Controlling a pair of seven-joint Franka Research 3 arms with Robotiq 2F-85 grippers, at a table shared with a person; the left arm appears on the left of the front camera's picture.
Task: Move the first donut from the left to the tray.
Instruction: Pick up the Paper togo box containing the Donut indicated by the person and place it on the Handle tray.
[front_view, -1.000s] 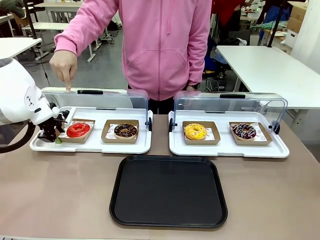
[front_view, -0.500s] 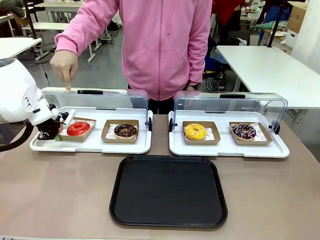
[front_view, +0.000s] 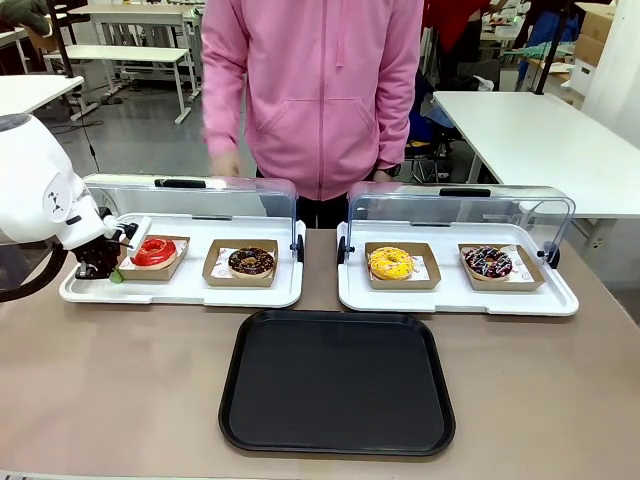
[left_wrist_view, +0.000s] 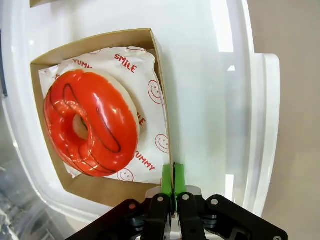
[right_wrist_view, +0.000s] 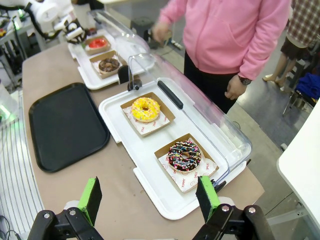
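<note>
- Front view: the left gripper is clamped shut at the left end of the left display tray, low against the near left corner of the cardboard holder that carries the red donut. A chocolate donut sits in its own holder just to the right. The clear lid stands raised behind both. The tray's raised front rim and a strip of table lie between the red donut and the black tray, which rests nearer the robot, in front of the gap between the two display trays. On the right display tray are a yellow donut and a sprinkled donut. A person in a pink hoodie stands at the far side, one hand hanging behind the left lid.
- Left wrist view: the left gripper's green pads are pressed together on the holder's thin side wall near a corner. The red donut lies on printed paper inside. Whether the holder has left the white tray floor cannot be told.
- Right wrist view: the right gripper hangs high above the table's right end, jaws wide apart and holding nothing. Below it lie the sprinkled donut and yellow donut, with the black tray beside them. The red donut is far off, with the left gripper next to it.
</note>
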